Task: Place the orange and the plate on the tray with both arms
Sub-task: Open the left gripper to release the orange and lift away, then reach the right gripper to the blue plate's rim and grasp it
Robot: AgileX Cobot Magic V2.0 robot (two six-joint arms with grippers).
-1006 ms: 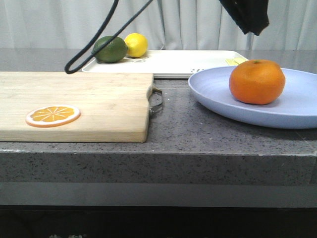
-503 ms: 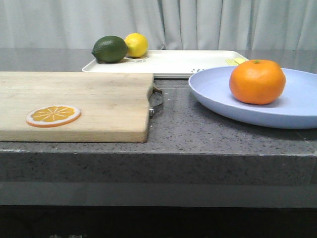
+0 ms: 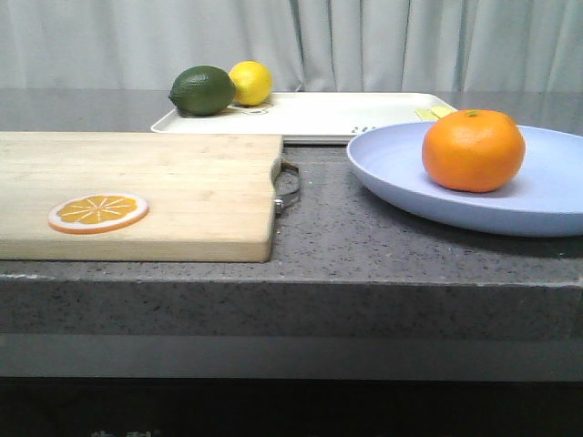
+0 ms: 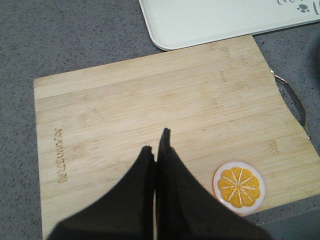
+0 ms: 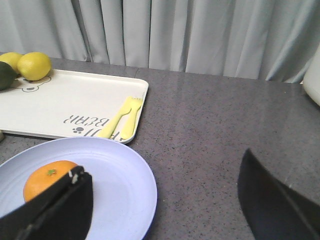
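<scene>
Left claw (image 4: pixel 156 142) hangs clenched over my cutting board (image 4: pixel 150 115); right claw (image 5: pixel 165 200), released, has the orange (image 5: pixel 47 182) beside one finger.

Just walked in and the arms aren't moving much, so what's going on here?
Nothing is being held right now. The orange sits on the plate, which rests on the counter in front of the tray, not on it. The left gripper is shut above the cutting board, near the orange slice. The right gripper is open above the plate.
</scene>
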